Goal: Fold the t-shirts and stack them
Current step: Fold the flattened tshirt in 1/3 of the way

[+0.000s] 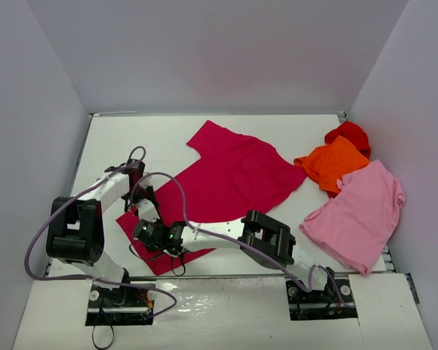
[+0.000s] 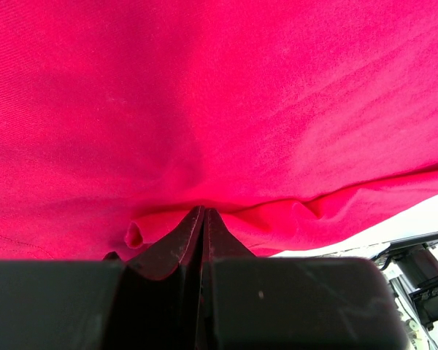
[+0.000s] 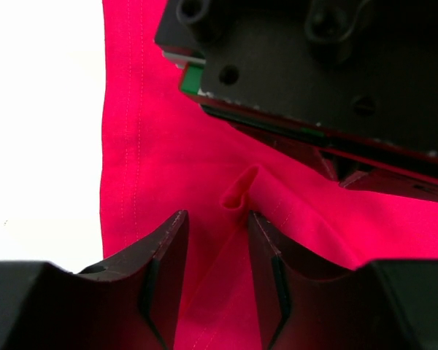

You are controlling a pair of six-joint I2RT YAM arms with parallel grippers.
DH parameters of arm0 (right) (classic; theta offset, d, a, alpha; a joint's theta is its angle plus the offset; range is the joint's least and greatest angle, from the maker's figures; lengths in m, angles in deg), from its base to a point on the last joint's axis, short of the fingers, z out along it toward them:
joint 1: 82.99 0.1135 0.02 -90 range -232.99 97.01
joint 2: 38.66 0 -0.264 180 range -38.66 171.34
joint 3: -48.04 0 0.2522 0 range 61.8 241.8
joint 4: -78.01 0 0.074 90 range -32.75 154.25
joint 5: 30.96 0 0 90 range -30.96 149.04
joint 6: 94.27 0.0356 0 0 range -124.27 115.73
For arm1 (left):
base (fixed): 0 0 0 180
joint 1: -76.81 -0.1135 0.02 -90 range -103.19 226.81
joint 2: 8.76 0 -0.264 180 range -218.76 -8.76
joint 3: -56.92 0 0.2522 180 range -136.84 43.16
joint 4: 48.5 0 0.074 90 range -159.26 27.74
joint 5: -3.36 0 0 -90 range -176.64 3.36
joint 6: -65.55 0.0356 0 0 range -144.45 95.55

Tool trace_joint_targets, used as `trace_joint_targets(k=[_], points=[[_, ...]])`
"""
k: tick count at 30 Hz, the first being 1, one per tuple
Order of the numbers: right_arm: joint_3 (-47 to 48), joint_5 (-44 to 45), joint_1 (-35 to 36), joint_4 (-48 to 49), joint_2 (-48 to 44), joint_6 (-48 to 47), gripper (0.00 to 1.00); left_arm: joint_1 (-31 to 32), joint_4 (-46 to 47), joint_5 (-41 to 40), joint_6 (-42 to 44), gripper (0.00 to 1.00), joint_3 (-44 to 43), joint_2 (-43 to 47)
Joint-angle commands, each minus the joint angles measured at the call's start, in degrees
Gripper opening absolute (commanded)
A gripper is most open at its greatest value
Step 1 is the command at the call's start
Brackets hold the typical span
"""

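The large crimson t-shirt (image 1: 233, 175) lies spread flat on the white table, its hem toward the near left corner. My left gripper (image 1: 147, 217) is shut on a pinch of the crimson cloth (image 2: 219, 109) near that hem, with the fingertips (image 2: 202, 213) together. My right gripper (image 1: 141, 233) is just beside it, open, its jaws straddling a raised crease of the crimson cloth (image 3: 237, 195). The left gripper (image 3: 339, 169) shows at the upper right of the right wrist view. The light pink shirt (image 1: 358, 215), orange shirt (image 1: 332, 162) and bright red shirt (image 1: 349, 133) lie in a loose cluster at the right.
Grey walls (image 1: 36, 109) enclose the white table (image 1: 131, 138) on three sides. A purple cable (image 1: 160, 179) loops over the left arm and another across the crimson shirt's left part. The right arm (image 1: 266, 237) stretches low across the table's near edge.
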Motion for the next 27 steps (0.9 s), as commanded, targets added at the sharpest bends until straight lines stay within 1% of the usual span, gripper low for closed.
trace_joint_targets(k=[1, 2, 4, 7, 12, 20, 27], points=[[1.5, 3.0, -0.7, -1.7, -1.8, 0.2, 0.33, 0.9, -0.9, 0.9, 0.9, 0.0, -0.6, 2.6], [1.3, 3.3, -0.7, -2.0, -2.2, 0.3, 0.32, 1.0, -0.9, 0.9, 0.9, 0.0, -0.5, 2.6], [0.6, 4.2, -0.7, -2.5, -2.5, 0.4, 0.23, 1.0, -0.9, 0.9, 1.0, 0.0, -0.5, 2.6], [0.2, 5.2, -0.7, -3.6, -2.6, 0.3, 0.13, 0.9, -1.0, 1.0, 1.1, 0.0, -0.4, 2.6], [-0.9, 6.1, -0.9, -4.9, -2.7, 0.5, 0.01, 1.0, -1.4, 0.7, 1.4, 0.0, -0.4, 2.6], [-1.4, 4.9, -0.5, -5.1, -5.4, -0.7, 0.0, 1.0, -1.3, 0.6, 1.5, 0.0, -0.4, 2.3], [-3.3, -0.7, 1.2, -4.1, -11.0, -4.0, 0.0, 1.0, -1.2, 0.6, 1.5, 0.0, -0.5, 2.3]])
